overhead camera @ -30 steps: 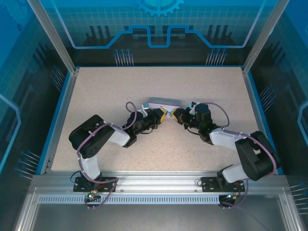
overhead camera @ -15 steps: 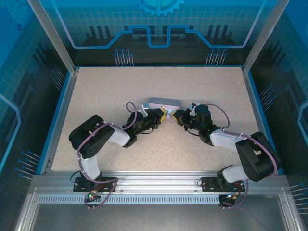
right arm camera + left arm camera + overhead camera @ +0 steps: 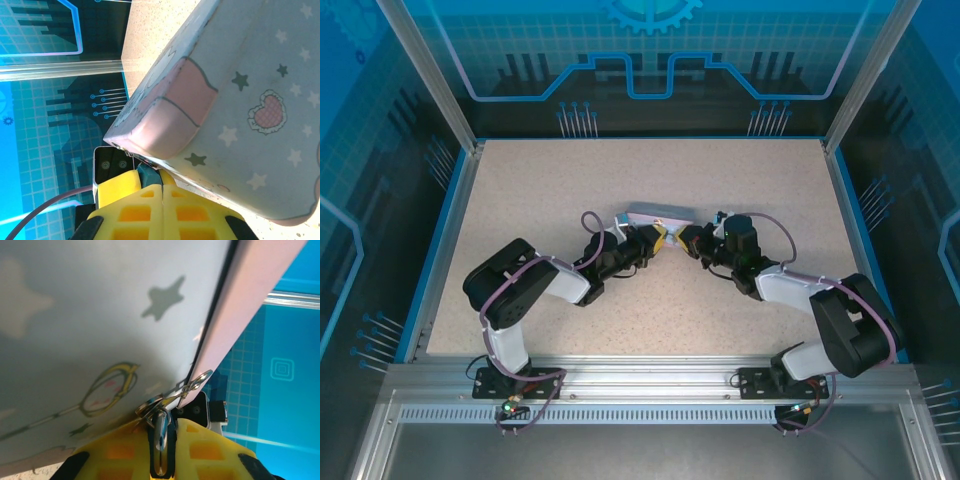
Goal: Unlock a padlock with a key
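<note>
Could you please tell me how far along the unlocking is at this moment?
Done: the left gripper grips what looks like the padlock, and the right gripper is shut, likely on the key, both at the tin. In hand: holding the key at the padlock. Left: inserting and turning the key; whether it is already in cannot be told.

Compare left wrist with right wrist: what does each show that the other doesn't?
Left wrist: what looks like the padlock pinched in the left hand, a wire ring beside the pink edge of the pastel tin. Right wrist: the right hand shut, something dark bluish at its tips, and a heart print. Both: the tin's star print close up, yellow fingers.
</note>
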